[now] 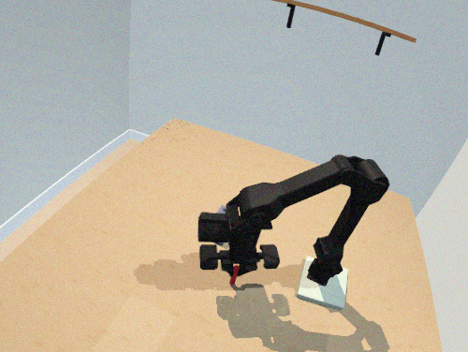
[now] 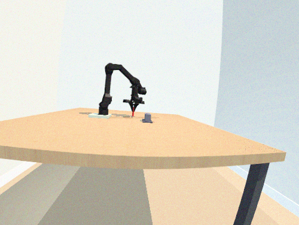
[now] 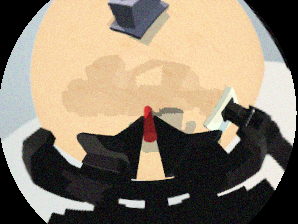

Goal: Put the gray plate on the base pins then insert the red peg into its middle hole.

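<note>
The red peg is upright with its lower end at or close to the table top. My gripper points down and is shut on the peg's upper part. A blue-gray block with a wider foot, the base, stands on the table away from the gripper. It is cut off at the top of the wrist view and mostly behind the arm in the top view. I cannot tell the gray plate apart from the base, and neither pins nor the middle hole can be made out.
The arm's pale mounting slab lies to one side of the gripper. The wooden table bears everything, with arm shadows across it. A wooden rail is on the wall, far from the arm.
</note>
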Robot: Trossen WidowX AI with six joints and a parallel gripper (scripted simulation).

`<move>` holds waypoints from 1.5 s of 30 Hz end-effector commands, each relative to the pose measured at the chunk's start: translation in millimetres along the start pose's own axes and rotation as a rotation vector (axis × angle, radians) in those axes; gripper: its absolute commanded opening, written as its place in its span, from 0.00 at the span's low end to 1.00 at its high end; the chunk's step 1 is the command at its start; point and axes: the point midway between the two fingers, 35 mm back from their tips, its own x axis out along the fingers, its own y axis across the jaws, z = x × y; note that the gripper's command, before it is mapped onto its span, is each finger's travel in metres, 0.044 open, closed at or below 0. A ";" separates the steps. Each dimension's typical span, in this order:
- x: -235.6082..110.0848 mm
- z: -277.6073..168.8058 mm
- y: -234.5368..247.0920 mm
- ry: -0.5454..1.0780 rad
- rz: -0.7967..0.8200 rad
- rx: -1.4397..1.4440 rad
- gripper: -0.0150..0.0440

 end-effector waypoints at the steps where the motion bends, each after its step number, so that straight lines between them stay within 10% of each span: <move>1: -11.5 -0.1 3.5 0.001 0.009 0.004 0.25; 20: -72.7 -0.4 7.7 0.001 0.009 0.004 0.25; 45: -65.8 64.8 26.6 -0.020 0.020 0.022 0.25</move>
